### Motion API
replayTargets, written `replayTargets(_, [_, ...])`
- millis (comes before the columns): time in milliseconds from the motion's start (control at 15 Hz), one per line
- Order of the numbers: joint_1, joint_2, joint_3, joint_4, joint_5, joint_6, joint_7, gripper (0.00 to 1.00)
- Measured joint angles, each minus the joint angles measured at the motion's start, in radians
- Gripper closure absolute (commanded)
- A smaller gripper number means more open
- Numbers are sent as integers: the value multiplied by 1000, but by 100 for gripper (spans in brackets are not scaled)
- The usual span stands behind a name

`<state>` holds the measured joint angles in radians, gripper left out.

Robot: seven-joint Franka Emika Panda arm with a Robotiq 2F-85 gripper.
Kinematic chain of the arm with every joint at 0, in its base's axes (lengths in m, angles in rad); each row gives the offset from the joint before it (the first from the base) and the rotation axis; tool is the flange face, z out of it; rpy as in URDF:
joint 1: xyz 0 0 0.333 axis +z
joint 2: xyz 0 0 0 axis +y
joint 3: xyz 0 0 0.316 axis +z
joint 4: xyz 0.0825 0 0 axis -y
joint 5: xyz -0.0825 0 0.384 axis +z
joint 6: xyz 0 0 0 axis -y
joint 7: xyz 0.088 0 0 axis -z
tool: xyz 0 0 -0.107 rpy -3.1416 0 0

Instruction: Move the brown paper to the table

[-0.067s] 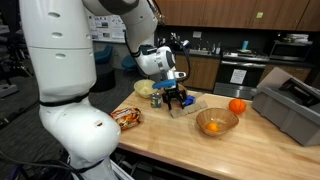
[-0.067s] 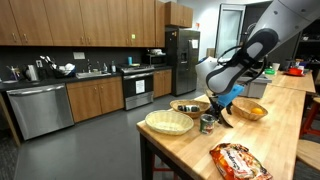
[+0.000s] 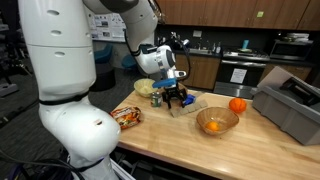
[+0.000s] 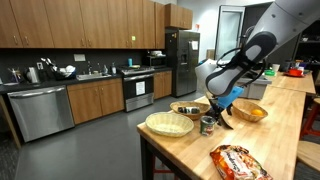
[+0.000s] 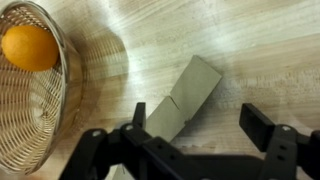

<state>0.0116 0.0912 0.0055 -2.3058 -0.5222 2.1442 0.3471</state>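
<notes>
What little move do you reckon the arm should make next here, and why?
Probably lift straight up. In the wrist view the brown paper already lies flat on the table, and the gripper is open, straddling it without gripping, so rising should leave it undisturbed.

You will find no legible text, label, brand, number or sign in any view. The snack bag (image 4: 238, 160) on the counter carries printed graphics, but they are too small and blurred to read in both exterior views. The can (image 4: 207, 124) has a label that cannot be read either.
</notes>
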Motion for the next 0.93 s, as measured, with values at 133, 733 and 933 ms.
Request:
replayTargets(133, [0, 1, 1, 0, 0, 0, 0, 0])
replayTargets(733, [-7, -2, -6, 5, -11, 4, 16, 0])
replayTargets(933, [-7, -2, -6, 5, -11, 5, 16, 0])
